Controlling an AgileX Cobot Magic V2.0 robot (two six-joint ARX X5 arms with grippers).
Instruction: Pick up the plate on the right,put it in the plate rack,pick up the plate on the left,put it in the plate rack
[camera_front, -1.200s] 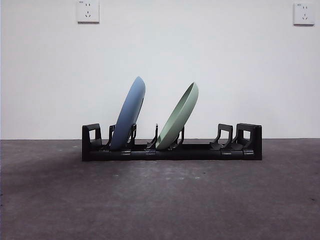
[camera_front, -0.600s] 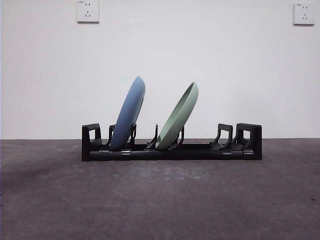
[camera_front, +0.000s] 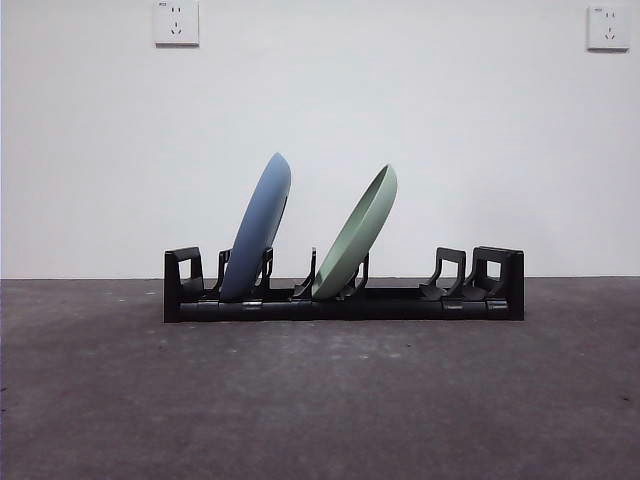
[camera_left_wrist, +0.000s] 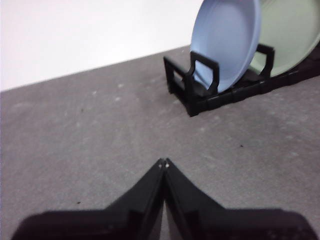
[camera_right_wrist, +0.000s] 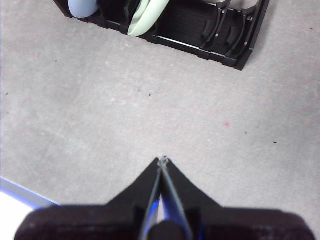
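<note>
The black plate rack (camera_front: 345, 302) lies across the middle of the table. A blue plate (camera_front: 258, 228) leans in its left slots and a pale green plate (camera_front: 358, 233) leans in the slots beside it. Both tilt to the right. In the left wrist view the blue plate (camera_left_wrist: 227, 42) and the rack's end (camera_left_wrist: 192, 82) sit far ahead of my left gripper (camera_left_wrist: 164, 163), which is shut and holds nothing. My right gripper (camera_right_wrist: 162, 160) is shut and holds nothing too, well back from the rack (camera_right_wrist: 200, 30). Neither arm shows in the front view.
Grey table top (camera_front: 320, 400) spreads in front of the rack. The rack's right-hand slots (camera_front: 450, 275) hold nothing. A white wall with two sockets (camera_front: 176, 22) stands behind. In the right wrist view the table's edge (camera_right_wrist: 20, 192) runs close by the gripper.
A faint shadow on the table at the left has faded away. The plates and the rack have not moved.
</note>
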